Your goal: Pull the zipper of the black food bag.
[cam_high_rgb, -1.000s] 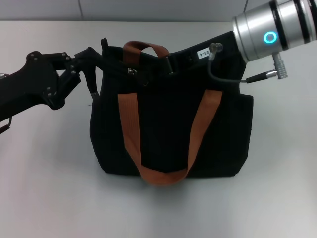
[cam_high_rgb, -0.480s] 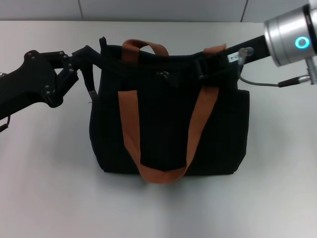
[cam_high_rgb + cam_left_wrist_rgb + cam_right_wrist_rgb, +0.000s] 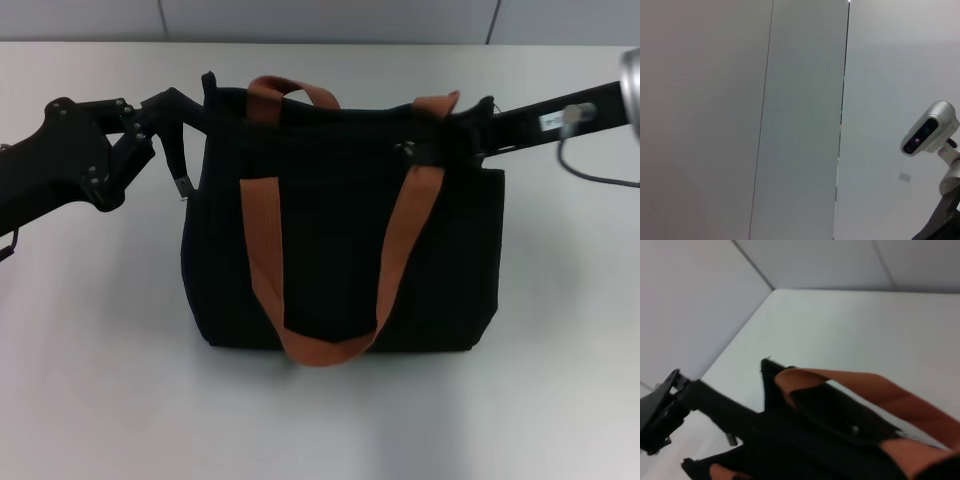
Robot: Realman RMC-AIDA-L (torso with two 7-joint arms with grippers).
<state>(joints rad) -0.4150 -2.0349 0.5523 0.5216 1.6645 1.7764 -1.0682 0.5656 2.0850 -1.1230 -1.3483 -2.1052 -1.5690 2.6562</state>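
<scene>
Left gripper (image 3: pixel 170 105) matte black, visible screws; right gripper (image 3: pixel 470 130) black, white label, grey cable

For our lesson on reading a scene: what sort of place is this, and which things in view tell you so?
Probably a robot test lab: a plain white table with bare grey panelled walls behind it, holding only a boxy black fabric tote with rust-orange straps, and a grey camera on a stand nearby.

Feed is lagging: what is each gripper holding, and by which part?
Left gripper grips the black food bag at its upper left corner; right gripper pinches the zipper near its top edge.
</scene>
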